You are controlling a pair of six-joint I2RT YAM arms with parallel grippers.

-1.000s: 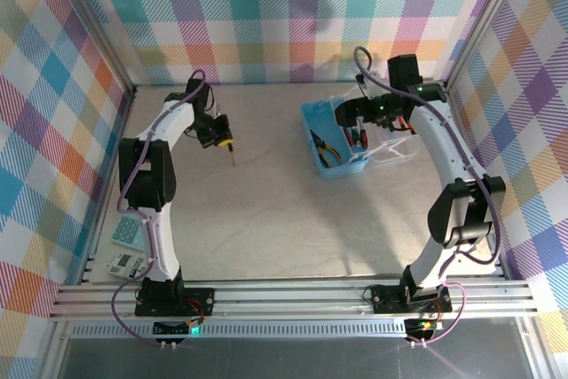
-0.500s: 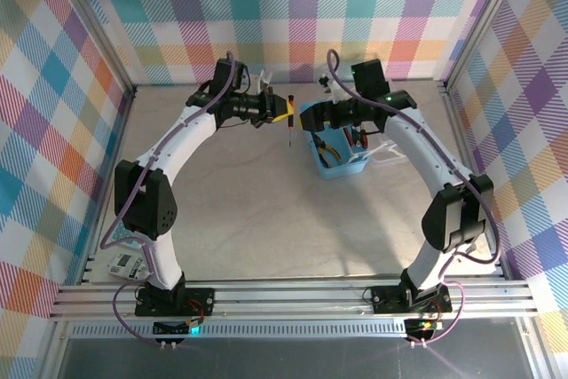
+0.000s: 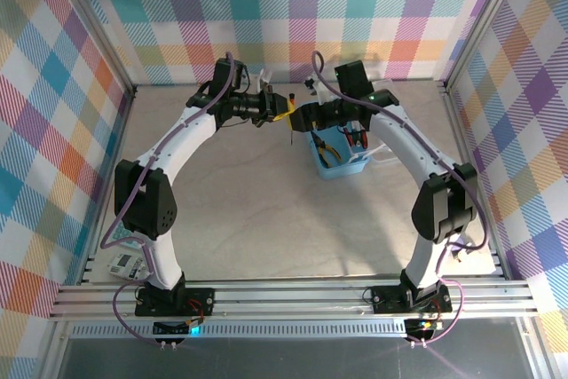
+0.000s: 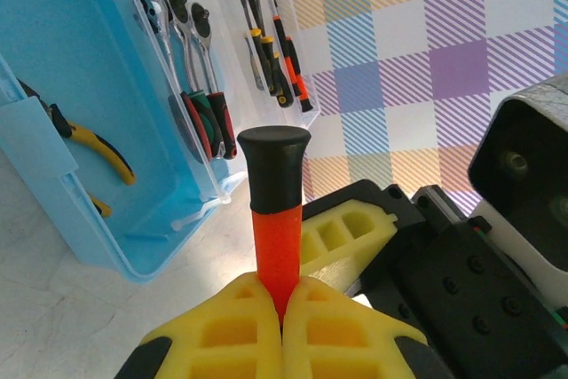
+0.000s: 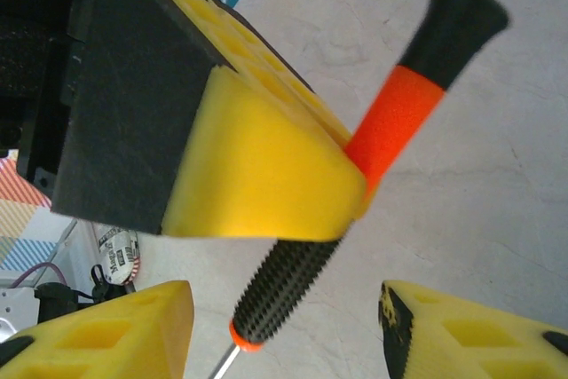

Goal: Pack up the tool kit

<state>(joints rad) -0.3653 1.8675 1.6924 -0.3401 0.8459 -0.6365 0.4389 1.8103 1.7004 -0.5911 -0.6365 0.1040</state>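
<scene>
Now that both arms have swung in over the surface and met beside the light blue case, a handover looks to be under way. The left gripper, off to the left a second ago, stays clamped on the orange-and-black screwdriver, holding it in the air. The right gripper has left the case and straddles the tool's ribbed end, jaws narrowing but not yet touching. The yellow-handled pliers already lie inside the case.
</scene>
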